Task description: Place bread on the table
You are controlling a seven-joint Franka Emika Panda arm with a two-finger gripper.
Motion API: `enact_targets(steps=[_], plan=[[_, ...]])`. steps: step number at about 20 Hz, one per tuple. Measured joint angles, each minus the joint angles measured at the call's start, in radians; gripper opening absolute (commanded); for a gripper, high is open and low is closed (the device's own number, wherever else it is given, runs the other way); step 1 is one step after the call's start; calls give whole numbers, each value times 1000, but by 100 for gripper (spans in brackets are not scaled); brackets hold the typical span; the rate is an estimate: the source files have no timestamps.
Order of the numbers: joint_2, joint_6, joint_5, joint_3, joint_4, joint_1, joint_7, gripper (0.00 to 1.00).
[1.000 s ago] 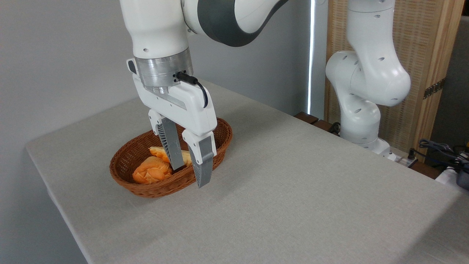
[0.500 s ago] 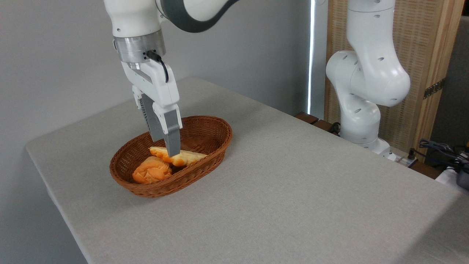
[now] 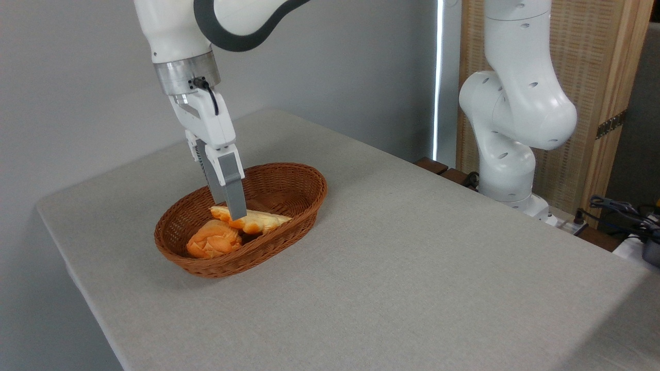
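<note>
Gripper (image 3: 233, 212) reaching into the basket (image 3: 304, 203) on the surface (image 3: 412, 268), its fingers at the bread (image 3: 263, 221); whether they pinch it cannot be told. The bread lies in the basket, just beside the bun (image 3: 212, 241) toward the left end.

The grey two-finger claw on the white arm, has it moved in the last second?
Yes. The gripper has swung left and farther back, judged against the brown oval wicker basket: from over the near rim to the long golden-yellow bread inside.
</note>
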Motion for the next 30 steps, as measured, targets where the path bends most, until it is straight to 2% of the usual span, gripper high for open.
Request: enact_targets(steps=[7, 8, 11, 12, 23, 27, 30], plan=[[52, 0, 23, -1, 0, -26, 0, 100], [56, 0, 25, -1, 0, -26, 0, 90], [60, -5, 27, -1, -3, -26, 0, 48], [61, -5, 27, -1, -5, -26, 0, 46], [61, -18, 27, -1, -6, -26, 0, 46], [29, -18, 27, 4, 3, -23, -2, 47], [-35, -19, -20, 32, 5, -15, -9, 47]])
